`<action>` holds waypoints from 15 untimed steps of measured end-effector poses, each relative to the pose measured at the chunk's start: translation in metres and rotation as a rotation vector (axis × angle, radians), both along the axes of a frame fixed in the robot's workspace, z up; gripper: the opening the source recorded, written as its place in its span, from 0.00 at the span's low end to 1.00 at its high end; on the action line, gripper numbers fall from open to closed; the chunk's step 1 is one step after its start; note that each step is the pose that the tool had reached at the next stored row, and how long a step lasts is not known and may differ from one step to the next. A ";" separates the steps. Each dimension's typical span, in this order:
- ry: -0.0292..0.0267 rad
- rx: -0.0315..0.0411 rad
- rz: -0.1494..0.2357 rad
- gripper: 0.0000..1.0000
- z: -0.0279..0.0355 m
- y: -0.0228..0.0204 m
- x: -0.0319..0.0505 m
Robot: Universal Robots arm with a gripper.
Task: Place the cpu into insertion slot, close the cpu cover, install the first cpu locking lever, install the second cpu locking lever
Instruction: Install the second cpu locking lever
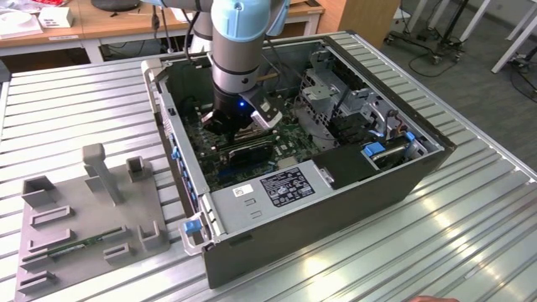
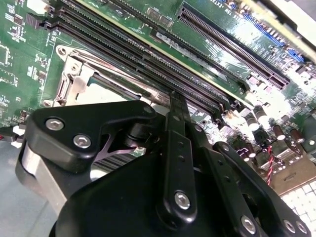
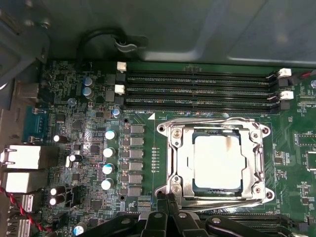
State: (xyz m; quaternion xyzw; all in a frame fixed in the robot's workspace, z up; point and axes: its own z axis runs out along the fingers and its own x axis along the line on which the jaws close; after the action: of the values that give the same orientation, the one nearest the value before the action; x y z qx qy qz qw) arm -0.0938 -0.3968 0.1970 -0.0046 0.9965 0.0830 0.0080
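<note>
Gripper [image 3: 168, 217] beside seemingly closed cpu cover [image 3: 215, 129]

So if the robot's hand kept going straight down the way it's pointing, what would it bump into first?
Probably the silvery cpu cover, at the edge nearest the hand. In the first wrist view the hand's tip sits right by that frame, with the cpu showing through its window. Depth is hard to judge, so it might land on the green board beside it instead.
</note>
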 end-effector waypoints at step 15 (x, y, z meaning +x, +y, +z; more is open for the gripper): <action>-0.0003 0.0277 0.000 0.11 0.0019 -0.0001 0.0000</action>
State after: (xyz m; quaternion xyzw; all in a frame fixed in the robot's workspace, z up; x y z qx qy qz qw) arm -0.0938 -0.3969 0.1990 -0.0045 0.9953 0.0968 0.0082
